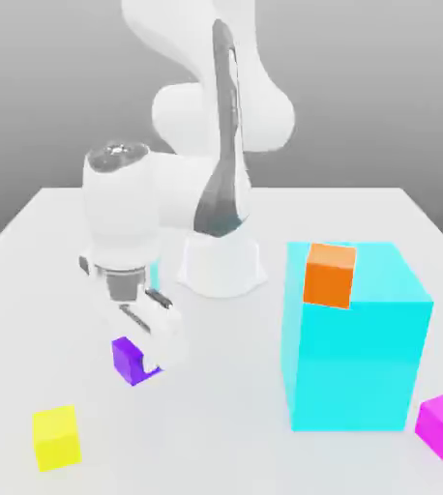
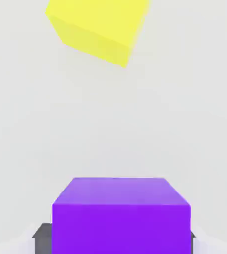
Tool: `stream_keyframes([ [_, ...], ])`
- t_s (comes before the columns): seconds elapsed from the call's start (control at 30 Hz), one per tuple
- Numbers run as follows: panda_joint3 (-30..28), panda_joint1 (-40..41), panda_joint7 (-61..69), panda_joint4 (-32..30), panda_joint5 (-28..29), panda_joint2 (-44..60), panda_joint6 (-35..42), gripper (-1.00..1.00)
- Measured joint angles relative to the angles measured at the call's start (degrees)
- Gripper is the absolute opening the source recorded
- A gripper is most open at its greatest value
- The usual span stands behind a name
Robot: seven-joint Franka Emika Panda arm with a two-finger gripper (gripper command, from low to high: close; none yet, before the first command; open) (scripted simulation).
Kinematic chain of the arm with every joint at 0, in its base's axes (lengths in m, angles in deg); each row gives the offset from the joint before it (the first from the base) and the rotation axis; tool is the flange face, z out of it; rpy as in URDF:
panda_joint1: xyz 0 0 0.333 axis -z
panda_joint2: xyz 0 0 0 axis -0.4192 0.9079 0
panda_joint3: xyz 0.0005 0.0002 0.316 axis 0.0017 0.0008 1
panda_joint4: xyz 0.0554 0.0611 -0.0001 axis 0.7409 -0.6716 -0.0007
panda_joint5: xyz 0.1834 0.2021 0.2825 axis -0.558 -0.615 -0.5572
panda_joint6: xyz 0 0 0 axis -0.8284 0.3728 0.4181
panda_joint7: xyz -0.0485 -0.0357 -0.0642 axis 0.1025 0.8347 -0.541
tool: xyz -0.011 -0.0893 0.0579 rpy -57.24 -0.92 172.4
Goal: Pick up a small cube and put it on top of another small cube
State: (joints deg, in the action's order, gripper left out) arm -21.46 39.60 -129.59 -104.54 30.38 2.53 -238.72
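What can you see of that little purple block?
The purple block is a small, plain, smooth-sided cube with sharp edges, evenly coloured. It sits between the two fingertips of the gripper, one on either side, apparently clamped. It is low by the white tabletop, behind the yellow cube.

We find the purple cube (image 2: 121, 228) plain-faced, upright, low beside the gripper. We record the orange cube (image 1: 330, 276) as plain, slightly tilted, at the cyan block's near top edge.
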Motion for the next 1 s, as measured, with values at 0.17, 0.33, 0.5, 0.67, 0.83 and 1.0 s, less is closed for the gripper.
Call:
stream_keyframes([
  [0.17,4.04,-3.62,12.85,5.26,1.56,1.02,3.09,-1.0],
  [0.33,5.49,-5.62,24.01,10.73,7.11,-3.22,13.57,-1.0],
  [0.5,6.47,-8.33,36.15,16.23,11.36,-7.92,24.65,-1.0],
  [0.67,8.53,-11.66,40.0,18.32,7.58,-15.23,34.26,-1.0],
  [0.83,10.36,-16.55,38.12,17.87,-2.21,-23.33,41.52,-1.0],
  [1.0,10.47,-19.91,41.73,17.19,-6.29,-28.36,46.29,-1.0],
])
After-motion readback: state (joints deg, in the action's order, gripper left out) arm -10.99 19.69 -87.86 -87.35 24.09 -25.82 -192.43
